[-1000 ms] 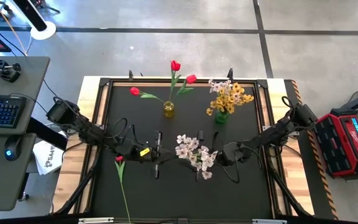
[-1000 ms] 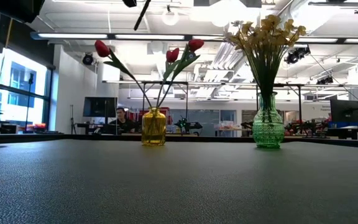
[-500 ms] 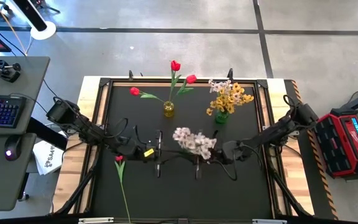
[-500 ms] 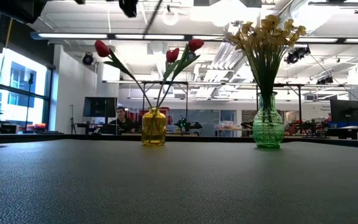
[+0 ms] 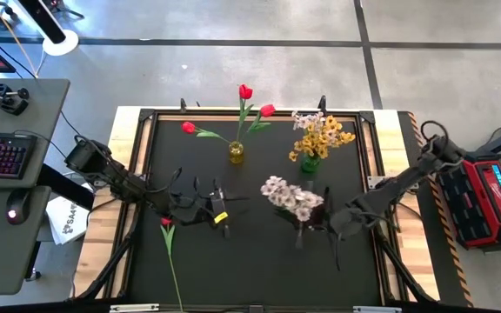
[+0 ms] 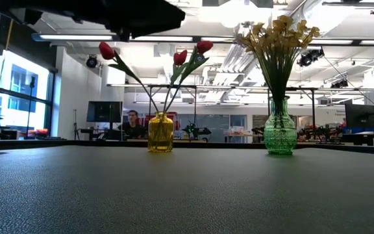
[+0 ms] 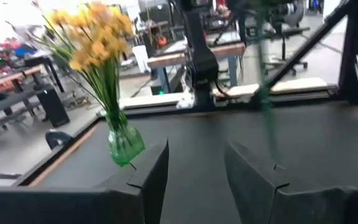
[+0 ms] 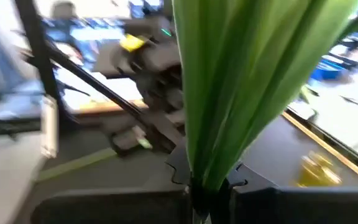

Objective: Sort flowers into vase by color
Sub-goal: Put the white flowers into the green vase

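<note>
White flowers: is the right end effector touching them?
Touching. The right wrist view shows the right end effector shut on the white flowers' green stems.

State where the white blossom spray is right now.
In the high view the white blossom spray is right of centre, below the green vase, held by the right gripper, which is shut on its stems.
</note>
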Motion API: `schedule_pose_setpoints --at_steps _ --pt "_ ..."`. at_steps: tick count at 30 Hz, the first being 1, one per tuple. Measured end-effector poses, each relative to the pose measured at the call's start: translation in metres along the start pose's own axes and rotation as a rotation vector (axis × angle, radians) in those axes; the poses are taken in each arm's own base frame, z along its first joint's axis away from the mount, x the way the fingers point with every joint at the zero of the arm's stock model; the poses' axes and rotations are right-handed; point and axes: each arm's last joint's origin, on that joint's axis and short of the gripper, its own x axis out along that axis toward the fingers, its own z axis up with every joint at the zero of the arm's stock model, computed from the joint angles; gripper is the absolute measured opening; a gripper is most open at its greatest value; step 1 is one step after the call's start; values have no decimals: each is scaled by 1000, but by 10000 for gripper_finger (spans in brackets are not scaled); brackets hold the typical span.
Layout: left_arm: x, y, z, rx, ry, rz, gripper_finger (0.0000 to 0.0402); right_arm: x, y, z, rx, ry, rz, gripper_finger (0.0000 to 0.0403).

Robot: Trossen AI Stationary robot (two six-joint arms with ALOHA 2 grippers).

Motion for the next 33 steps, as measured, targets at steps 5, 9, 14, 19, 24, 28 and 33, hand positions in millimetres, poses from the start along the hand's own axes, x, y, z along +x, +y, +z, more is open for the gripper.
schedule_pose_setpoints --at_steps 5,9,14,19,24,28,33 --pt "-3 -5 -4 20 37 -24 144 -33 -18 -13 14 45 -183 2" --pt "-3 -5 -4 20 37 -25 144 -59 -41 -28 51 15 -312 1" --pt "-3 -4 -4 20 39 -24 144 -86 -74 -42 74 -81 -488 1" --pt "-2 -4 -4 19 39 -22 144 -103 -98 -46 49 -143 -665 1" --pt "-1 -2 -4 -14 38 -15 144 -103 -111 -46 40 -137 -723 0" --pt "0 0 -5 -27 40 -8 144 -95 -118 -46 22 -125 -793 0" --pt "0 0 -4 -29 37 -8 144 -90 -127 -45 20 -118 -861 0"
